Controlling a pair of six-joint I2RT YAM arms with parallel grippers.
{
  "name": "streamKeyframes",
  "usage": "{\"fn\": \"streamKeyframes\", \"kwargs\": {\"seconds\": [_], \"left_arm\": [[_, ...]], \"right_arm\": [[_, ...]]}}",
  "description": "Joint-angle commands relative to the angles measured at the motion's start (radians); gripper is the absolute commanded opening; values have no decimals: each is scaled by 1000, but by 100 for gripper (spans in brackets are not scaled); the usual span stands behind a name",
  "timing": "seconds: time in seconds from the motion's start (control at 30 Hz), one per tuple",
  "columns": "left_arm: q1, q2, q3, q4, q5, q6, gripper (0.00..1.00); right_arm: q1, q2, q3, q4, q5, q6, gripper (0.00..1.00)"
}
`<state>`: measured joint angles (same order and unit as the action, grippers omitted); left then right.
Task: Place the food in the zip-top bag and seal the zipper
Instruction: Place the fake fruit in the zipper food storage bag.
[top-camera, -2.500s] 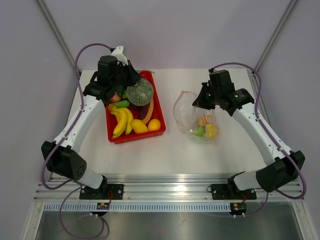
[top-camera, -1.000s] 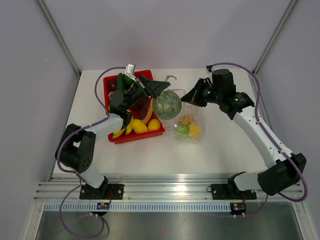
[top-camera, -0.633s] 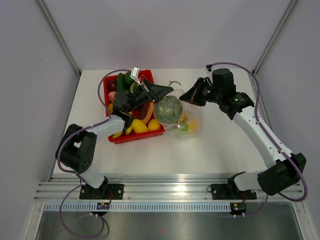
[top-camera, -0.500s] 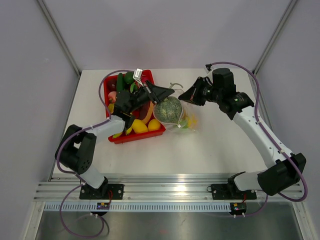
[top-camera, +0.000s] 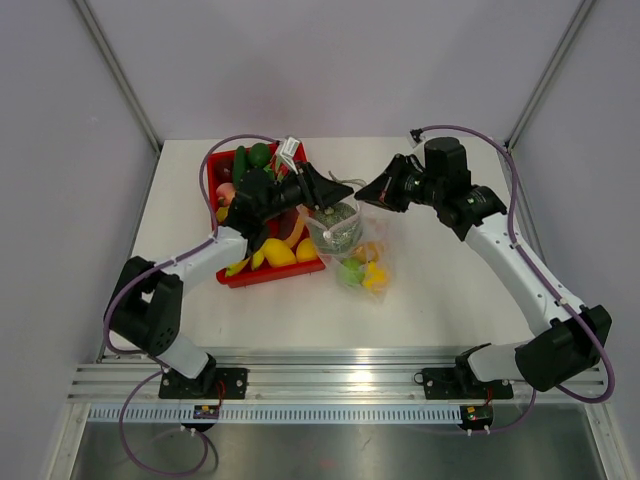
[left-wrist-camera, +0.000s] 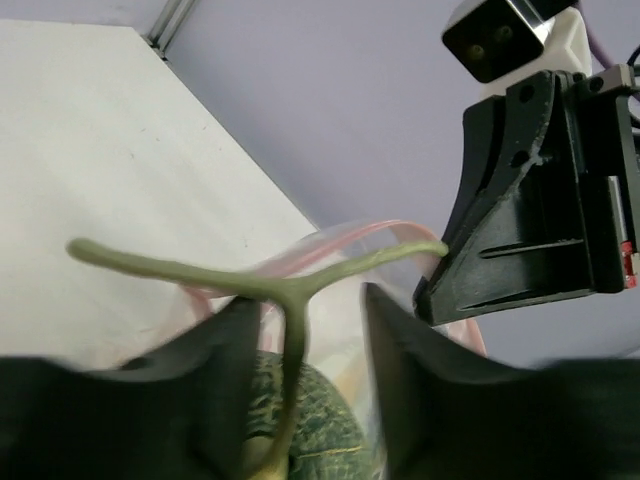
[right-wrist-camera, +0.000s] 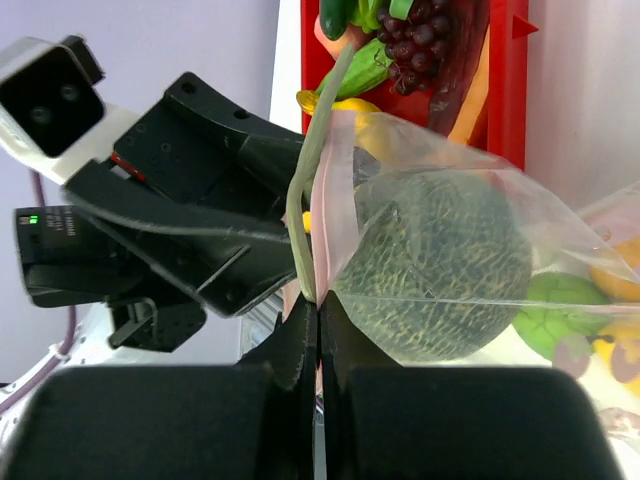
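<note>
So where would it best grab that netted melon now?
Probably by the thin T-shaped stem, coming in from the mouth side of the zip-top bag: the round melon sits behind the plastic, while the stem sticks out past the pink zipper.

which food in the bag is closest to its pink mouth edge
The grey-green netted melon: it sits inside the pink zipper strip of the clear plastic bag; the small green toy and small yellow toy lie deeper.

1 camera looks down from above; 2 close wrist cameras share the melon (right-wrist-camera: 430, 270).
</note>
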<state>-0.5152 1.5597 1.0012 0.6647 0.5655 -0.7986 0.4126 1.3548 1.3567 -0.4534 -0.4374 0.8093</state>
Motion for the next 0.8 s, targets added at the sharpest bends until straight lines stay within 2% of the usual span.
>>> {"fn": "streamKeyframes", "kwargs": {"seconds": [0.0,0.03,0.13,0.23,0.43,0.6,0.7,0.77], "left_arm": [[-17,-78,73,-120,39,110,61],[-17,-104,71,-135,36,117,77],[-19,-162,76,-206,27,148,89],[-19,-210,99,-313,10,199,90],[-16,-358,105,-505,-107,288,80],[9,-366,96,-626,-180,286,80],[33,-352,70,-662,-210,239,73],[38,-331,59,-692,-207,240,73]], "right_arm": [[5,-37,-5,70,-23,16,1],[5,-37,-7,70,-20,17,1],[5,-42,-14,71,-15,16,1],[5,-40,-19,68,-11,14,1],[5,-43,-28,71,-7,11,1],[5,-45,-36,81,-11,17,1],[5,-48,-42,82,-11,19,1],[3,-52,-45,82,-12,18,1]]}}
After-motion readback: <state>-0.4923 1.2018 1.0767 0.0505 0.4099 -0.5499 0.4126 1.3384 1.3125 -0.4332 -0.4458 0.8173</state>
